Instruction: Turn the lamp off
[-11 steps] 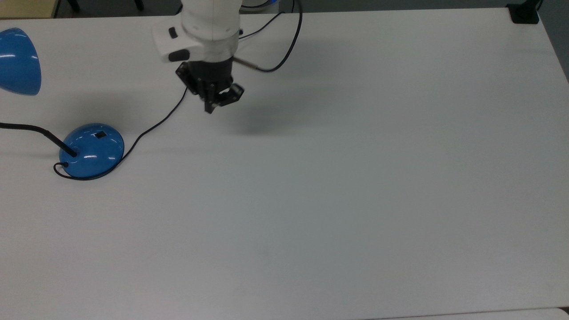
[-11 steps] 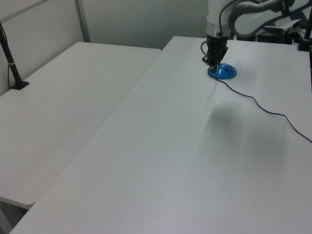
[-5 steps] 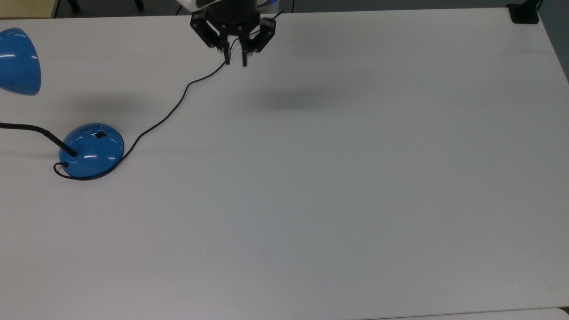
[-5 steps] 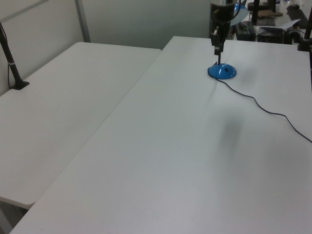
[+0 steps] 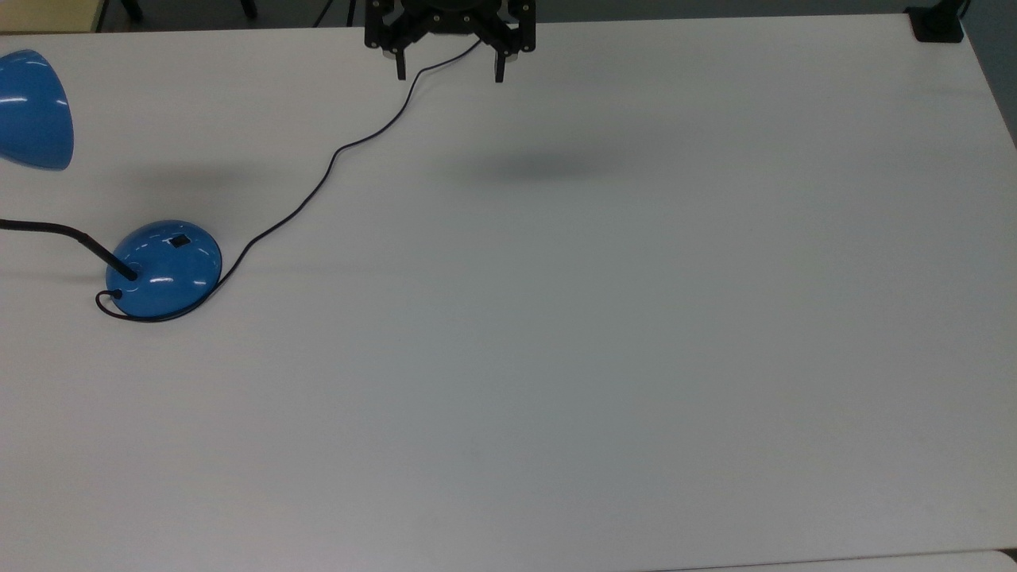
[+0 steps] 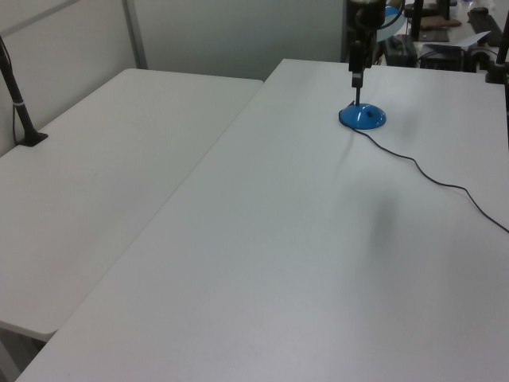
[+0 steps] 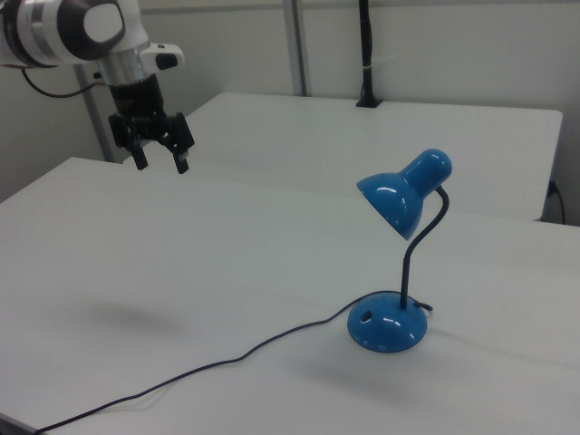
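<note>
End effector [image 7: 155,155]: released, raised well apart from lamp [image 7: 390,326]; step judged retreat; next, stay clear of lamp.

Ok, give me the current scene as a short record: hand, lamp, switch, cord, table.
hand: open, holding nothing, raised above the table, well clear of the lamp
lamp: blue desk lamp, standing upright on its dome base, shade tilted down
switch: small black rocker on top of the base, untouched by the hand
cord: thin, black, runs loose across the table from the base
table: white
lit or not: cannot tell
</note>
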Action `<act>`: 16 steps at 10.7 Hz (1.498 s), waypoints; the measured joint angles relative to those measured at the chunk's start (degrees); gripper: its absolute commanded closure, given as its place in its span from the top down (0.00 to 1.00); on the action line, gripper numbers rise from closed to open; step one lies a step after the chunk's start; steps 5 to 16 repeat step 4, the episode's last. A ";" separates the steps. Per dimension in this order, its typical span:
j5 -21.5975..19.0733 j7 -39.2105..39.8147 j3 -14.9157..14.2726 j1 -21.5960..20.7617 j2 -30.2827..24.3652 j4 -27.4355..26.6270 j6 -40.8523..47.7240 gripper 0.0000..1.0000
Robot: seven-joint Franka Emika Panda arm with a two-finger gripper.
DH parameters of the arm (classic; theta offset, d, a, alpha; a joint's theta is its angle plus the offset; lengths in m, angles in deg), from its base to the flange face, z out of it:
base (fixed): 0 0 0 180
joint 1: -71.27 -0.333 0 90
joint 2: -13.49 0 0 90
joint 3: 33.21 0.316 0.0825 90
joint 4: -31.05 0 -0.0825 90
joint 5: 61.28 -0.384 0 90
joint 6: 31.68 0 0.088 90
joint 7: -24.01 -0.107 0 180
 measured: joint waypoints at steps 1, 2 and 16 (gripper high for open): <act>0.00 0.00 -2.45 -2.24 -0.82 0.02 0.21 1.00; 0.00 0.00 -3.85 -3.14 -1.64 0.02 0.46 1.00; 0.00 0.00 -4.81 -3.21 -2.56 0.03 1.88 1.00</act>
